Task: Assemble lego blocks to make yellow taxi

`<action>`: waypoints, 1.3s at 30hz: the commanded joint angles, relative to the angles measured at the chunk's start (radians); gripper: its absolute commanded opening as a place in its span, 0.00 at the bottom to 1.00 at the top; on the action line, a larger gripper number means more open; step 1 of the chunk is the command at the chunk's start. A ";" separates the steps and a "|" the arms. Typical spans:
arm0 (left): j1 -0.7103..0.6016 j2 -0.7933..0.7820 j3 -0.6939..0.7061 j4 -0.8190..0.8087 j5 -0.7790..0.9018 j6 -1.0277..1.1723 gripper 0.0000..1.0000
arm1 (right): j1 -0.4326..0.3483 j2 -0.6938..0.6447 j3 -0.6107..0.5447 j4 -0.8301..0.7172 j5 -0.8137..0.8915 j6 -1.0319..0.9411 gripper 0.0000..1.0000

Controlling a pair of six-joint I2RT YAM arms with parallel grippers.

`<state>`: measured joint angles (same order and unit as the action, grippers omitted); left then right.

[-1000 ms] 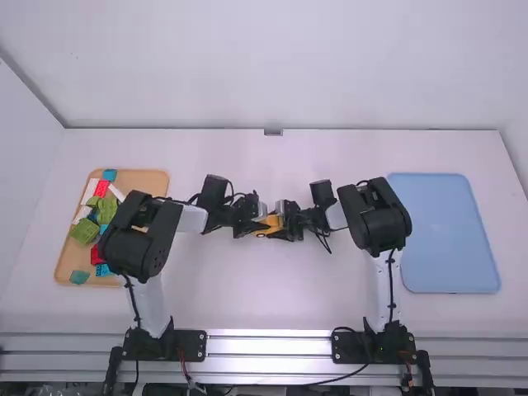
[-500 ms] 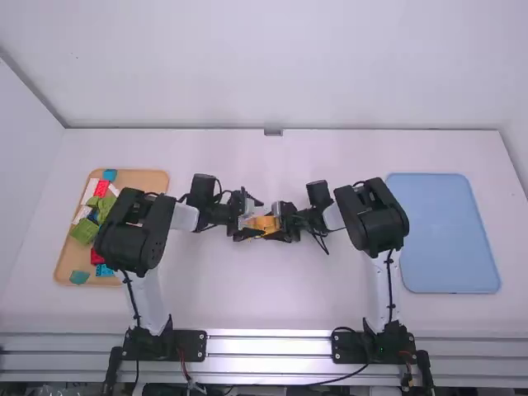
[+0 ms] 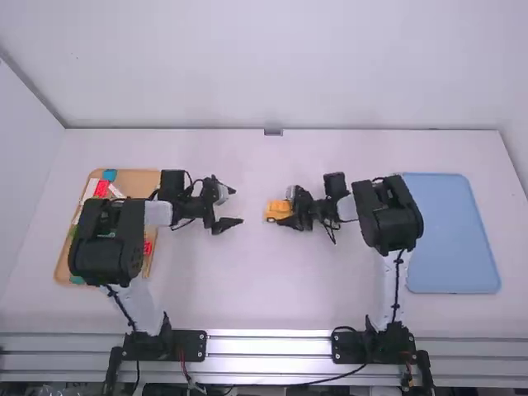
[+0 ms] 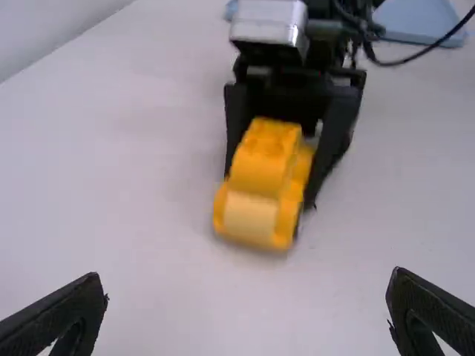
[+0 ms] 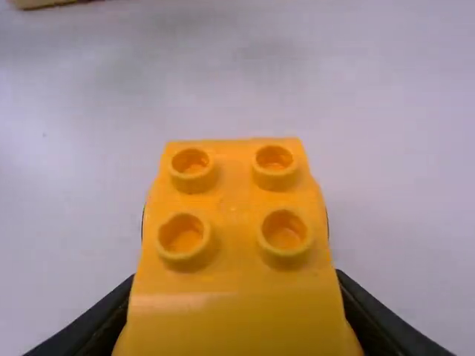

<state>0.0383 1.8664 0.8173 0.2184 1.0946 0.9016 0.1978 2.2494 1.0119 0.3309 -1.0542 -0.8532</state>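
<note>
Left of the table's middle, my left gripper (image 3: 231,206) stands open with nothing between its fingers; in the left wrist view the left gripper (image 4: 249,304) has its fingers wide apart. My right gripper (image 3: 289,207) is shut on the yellow taxi build (image 3: 277,209) near the middle. In the left wrist view the yellow build (image 4: 260,178) juts out tilted from the right gripper's fingers. The right wrist view has the yellow build (image 5: 234,222), four studs on top, between the fingers of the right gripper (image 5: 236,315).
A wooden tray (image 3: 64,266) with several coloured blocks lies at the left, partly under the left arm. The blue tray (image 3: 450,235) lies at the right, beside the right arm. A tan edge (image 5: 48,3) shows at the right wrist view's top left.
The left gripper has drawn off to the left, away from the yellow build, and is now open. The right gripper has moved slightly right with the build in its hold.
</note>
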 commanded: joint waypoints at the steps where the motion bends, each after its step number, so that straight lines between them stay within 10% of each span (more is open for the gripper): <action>1: 0.031 -0.016 -0.007 -0.030 -0.036 0.004 0.99 | -0.054 -0.068 0.019 -0.077 0.097 0.042 0.58; 11: 0.040 -0.015 -0.007 -0.083 -0.195 0.005 0.99 | -0.258 -0.367 0.154 -0.622 0.615 -0.007 0.43; 28: 0.040 -0.015 -0.007 -0.061 -0.196 0.005 0.99 | -0.694 -0.420 0.152 -0.487 0.785 0.402 0.46; 39: 0.043 -0.015 -0.007 -0.076 -0.195 0.004 0.99 | -0.752 -0.248 0.152 -0.379 0.929 0.560 0.51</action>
<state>0.0822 1.8656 0.8169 0.1486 0.8848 0.9020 -0.5583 2.0003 1.1526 -0.0475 -0.1566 -0.3374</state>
